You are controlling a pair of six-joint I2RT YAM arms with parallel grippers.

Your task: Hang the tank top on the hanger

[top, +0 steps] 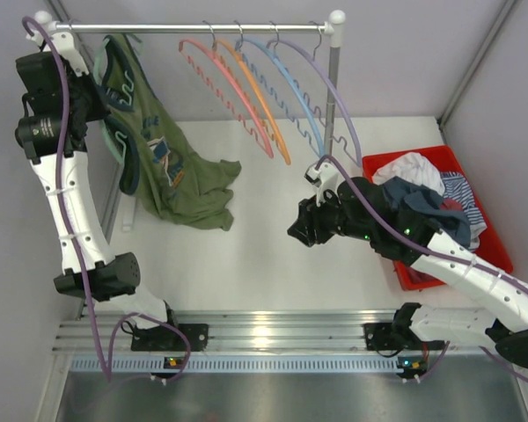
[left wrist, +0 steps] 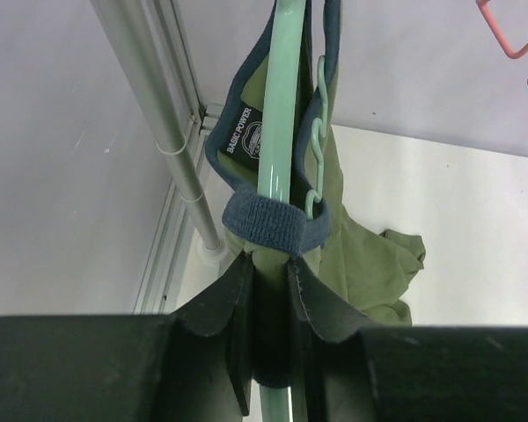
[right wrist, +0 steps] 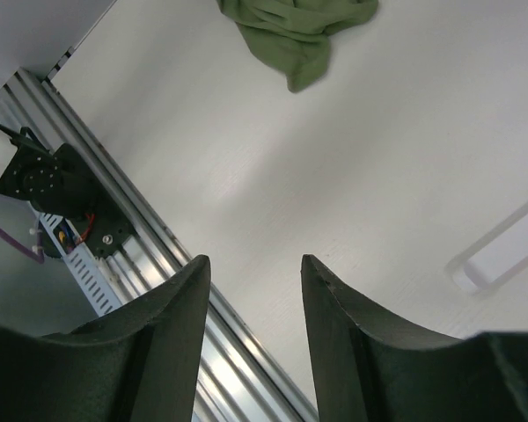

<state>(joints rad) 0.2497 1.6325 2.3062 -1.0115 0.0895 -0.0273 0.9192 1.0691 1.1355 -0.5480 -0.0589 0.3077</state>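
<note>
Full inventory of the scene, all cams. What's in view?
tank top: 1, olive-green with navy trim, strap over the hanger at the rail's left end, hem on the table
hanger: 1, pale green, inside the tank top
rail: 1, silver, across the back
spare hangers: 4, pink, orange, blue, lilac, on the rail
bin: 1, red, right side
clothes in bin: white cloth, dark blue garment, striped piece
table: 1, white
left gripper: shut on hanger and strap
right gripper: open, empty, above the table
</note>
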